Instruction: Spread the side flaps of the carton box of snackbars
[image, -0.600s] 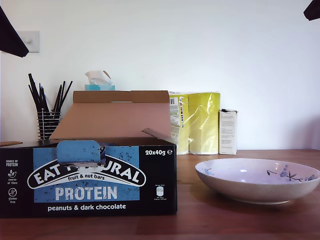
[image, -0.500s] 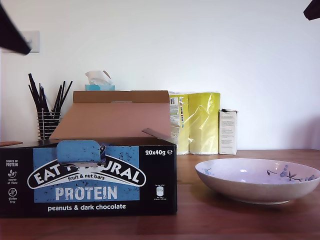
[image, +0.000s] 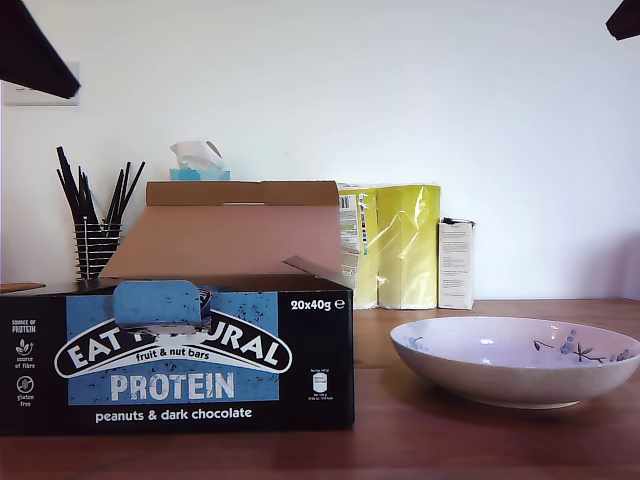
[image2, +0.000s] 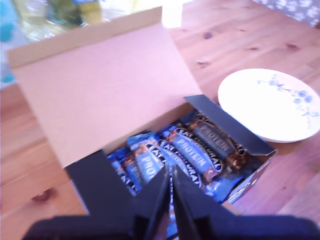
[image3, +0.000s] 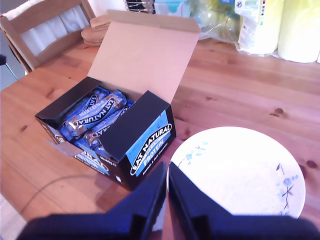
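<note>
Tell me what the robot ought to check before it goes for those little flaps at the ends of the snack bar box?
1. Lid flap folded back, out of the way: ok.
2. Side flaps reachable: ok. One side flap and the other side flap both lean in over the bars.
3. Flaps already spread: not ok, neither is folded outward.
4. My first gripper ready: it is above the carton box, jaws nearly shut, holding nothing: ok.
5. My second gripper ready: jaws nearly shut, holding nothing, hanging near the bowl: ok.
6. Room beside the box for a flap to swing out toward the bowl: cannot tell.
</note>
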